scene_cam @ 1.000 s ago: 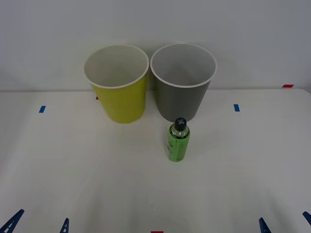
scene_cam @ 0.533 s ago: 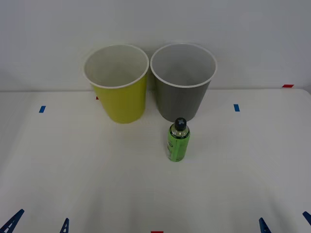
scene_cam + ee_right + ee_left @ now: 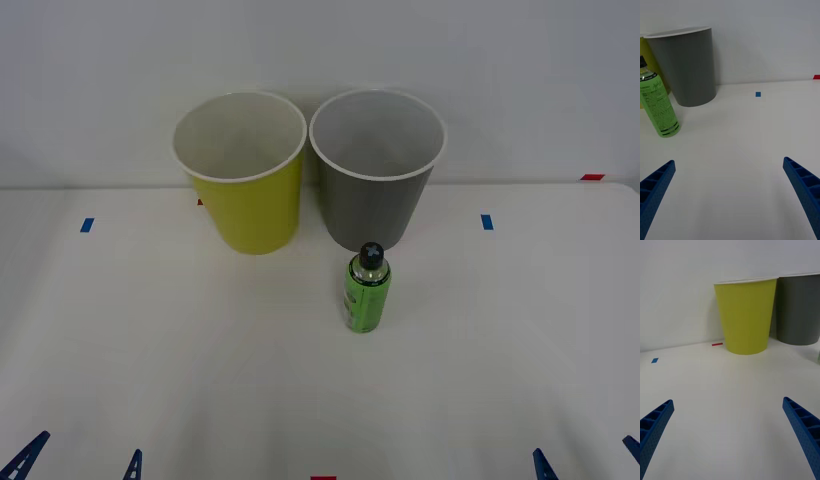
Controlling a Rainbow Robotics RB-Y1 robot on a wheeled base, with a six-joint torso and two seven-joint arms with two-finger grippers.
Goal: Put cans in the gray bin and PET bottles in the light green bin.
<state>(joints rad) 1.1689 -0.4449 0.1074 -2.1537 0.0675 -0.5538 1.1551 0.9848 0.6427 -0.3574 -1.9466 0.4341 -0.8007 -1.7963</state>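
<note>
Right gripper (image 3: pixel 730 195) open, PET bottle (image 3: pixel 659 108) ahead, apart.

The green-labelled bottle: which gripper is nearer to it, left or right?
Right. The right gripper waits open at the table's near edge, right of the bottle; the left gripper, also open, sits farther off, to the left.

A white table (image 3: pixel 150 380) filled the foreground, meeting a plain pale wall (image 3: pixel 520 60) at twelve o'clock. Blue tape marks (image 3: pixel 487 222) sat at three and nine o'clock (small squares), a red one (image 3: pixel 592 177) at two. Light was even, shadows soft.
</note>
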